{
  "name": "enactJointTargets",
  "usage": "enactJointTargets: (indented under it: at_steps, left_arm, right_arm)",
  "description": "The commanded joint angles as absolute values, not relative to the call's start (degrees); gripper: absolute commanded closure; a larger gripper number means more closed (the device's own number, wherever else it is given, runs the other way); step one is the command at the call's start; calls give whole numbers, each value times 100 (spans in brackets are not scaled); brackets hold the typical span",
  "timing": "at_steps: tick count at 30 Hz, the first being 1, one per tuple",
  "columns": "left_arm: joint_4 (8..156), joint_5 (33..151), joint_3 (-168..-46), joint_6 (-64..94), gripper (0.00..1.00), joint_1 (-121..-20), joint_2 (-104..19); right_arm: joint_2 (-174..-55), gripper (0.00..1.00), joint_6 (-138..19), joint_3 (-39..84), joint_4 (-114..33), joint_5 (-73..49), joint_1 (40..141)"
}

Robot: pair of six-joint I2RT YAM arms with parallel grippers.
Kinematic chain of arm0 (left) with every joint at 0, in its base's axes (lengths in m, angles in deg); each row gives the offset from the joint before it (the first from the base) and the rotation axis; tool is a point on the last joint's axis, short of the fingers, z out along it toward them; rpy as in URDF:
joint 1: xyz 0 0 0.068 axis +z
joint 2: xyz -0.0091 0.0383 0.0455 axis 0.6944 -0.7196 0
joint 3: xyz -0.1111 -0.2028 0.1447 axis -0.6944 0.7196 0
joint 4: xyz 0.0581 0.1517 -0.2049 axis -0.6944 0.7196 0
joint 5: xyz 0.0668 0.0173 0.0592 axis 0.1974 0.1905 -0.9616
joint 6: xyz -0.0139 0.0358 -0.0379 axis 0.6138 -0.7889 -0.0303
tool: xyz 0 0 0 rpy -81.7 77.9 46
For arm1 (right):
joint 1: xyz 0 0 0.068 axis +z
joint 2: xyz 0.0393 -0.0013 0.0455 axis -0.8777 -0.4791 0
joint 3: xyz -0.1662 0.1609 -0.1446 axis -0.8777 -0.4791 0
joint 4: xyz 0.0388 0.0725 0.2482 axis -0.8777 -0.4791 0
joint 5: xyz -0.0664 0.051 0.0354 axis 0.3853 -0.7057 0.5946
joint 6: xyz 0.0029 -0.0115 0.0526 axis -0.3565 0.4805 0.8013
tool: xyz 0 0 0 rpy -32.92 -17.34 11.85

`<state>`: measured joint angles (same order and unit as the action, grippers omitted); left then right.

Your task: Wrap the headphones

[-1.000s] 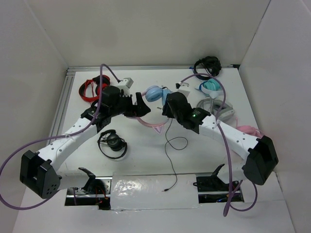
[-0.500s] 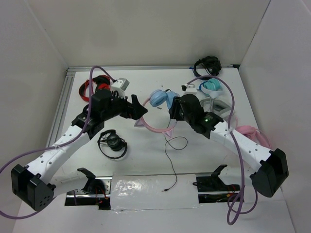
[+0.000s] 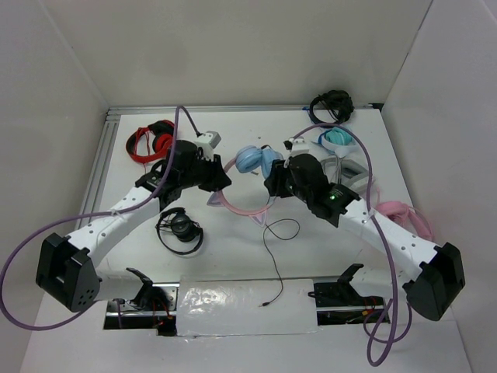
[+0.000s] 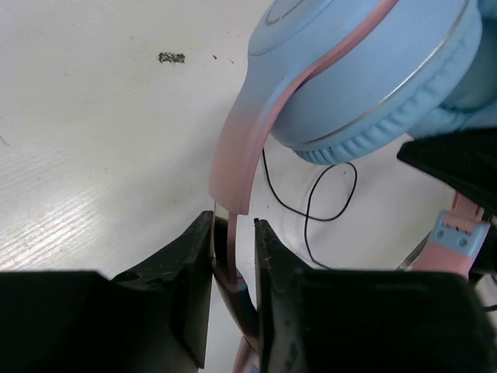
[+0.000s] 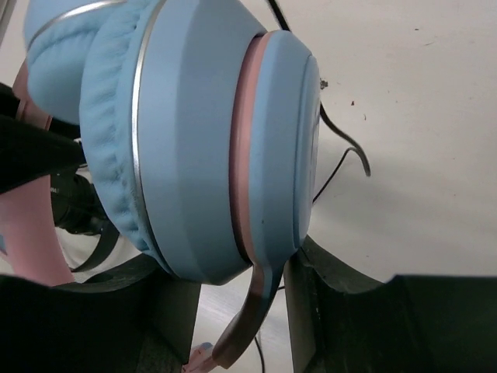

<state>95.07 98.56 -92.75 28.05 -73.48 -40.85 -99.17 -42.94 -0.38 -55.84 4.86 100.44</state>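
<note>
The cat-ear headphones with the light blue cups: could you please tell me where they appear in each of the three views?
Top external: the headphones are at the centre, slightly above the middle.
Left wrist: upper right, with the pink band running down between the left fingers.
Right wrist: one blue cup fills the centre left.
Shared landmark: the thin black cable.

Black headset [image 3: 180,231] (tabletop) beside left arm [image 3: 116,217]

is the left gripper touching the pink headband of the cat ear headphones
Touching. In the left wrist view the left gripper pinches the pink headband of the headphones, fingers against both its sides.
</note>
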Motion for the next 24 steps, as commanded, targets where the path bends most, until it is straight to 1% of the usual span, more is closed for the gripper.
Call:
enactJointTargets:
  at_steps: [1, 2, 3, 4, 5, 6, 8, 10, 12, 15, 17, 18, 19, 20, 21, 24]
  left_arm:
    - [9217, 9924, -9548, 2705, 86, -7395, -4015]
    - [9217, 9853, -9566, 2714, 88, -7404, -3980]
    - [9261, 9678, -9601, 2784, 92, -7430, -3963]
    - [9296, 9589, -9619, 2819, 93, -7439, -3936]
    - [9305, 9493, -9628, 2845, 94, -7474, -3901]
    - [9331, 9274, -9645, 2933, 95, -7492, -3883]
    - [9410, 9027, -9680, 3082, 96, -7553, -3848]
    - [9455, 8746, -9698, 3118, 97, -7623, -3831]
    - [9516, 8570, -9750, 3180, 97, -7676, -3839]
    - [9665, 8393, -9873, 3232, 98, -7790, -3962]
    - [9762, 7963, -9996, 3355, 98, -7878, -4032]
    - [9823, 7849, -10040, 3416, 98, -7905, -4102]
    - [9946, 7613, -10128, 3521, 98, -7957, -4129]
    - [10017, 7480, -10181, 3566, 98, -7984, -4182]
    - [10078, 7331, -10234, 3645, 98, -8045, -4269]
    - [10395, 6944, -10436, 3900, 99, -8089, -4436]
  right_arm:
    - [-9772, 95, -4312, 241, -5128, 395, 10074]
    - [-9868, 90, -4277, 302, -5200, 596, 10092]
    - [-9921, 81, -4242, 399, -5340, 729, 10144]
    - [-9957, 74, -4119, 435, -5402, 965, 10171]
    - [-10035, 51, -4075, 478, -5481, 1054, 10180]
    - [-10071, 43, -4005, 601, -5621, 1159, 10180]
    - [-10168, 33, -3793, 698, -5753, 1484, 10215]
    - [-10238, 32, -3522, 795, -5859, 1783, 10285]
    - [-10299, 17, -3398, 979, -6104, 2187, 10355]
    - [-10475, 17, -3336, 1199, -6342, 2610, 10531]
    - [-10659, 22, -3135, 1444, -6692, 2733, 10610]
    - [-10791, 27, -3003, 1515, -6825, 2864, 10637]
    - [-10853, 36, -2811, 1690, -6974, 3005, 10715]
    - [-10906, 39, -2730, 1770, -7245, 3119, 10751]
    - [-11011, 45, -2634, 1832, -7370, 3303, 10795]
    - [-11152, 48, -2379, 2017, -7731, 3462, 10909]
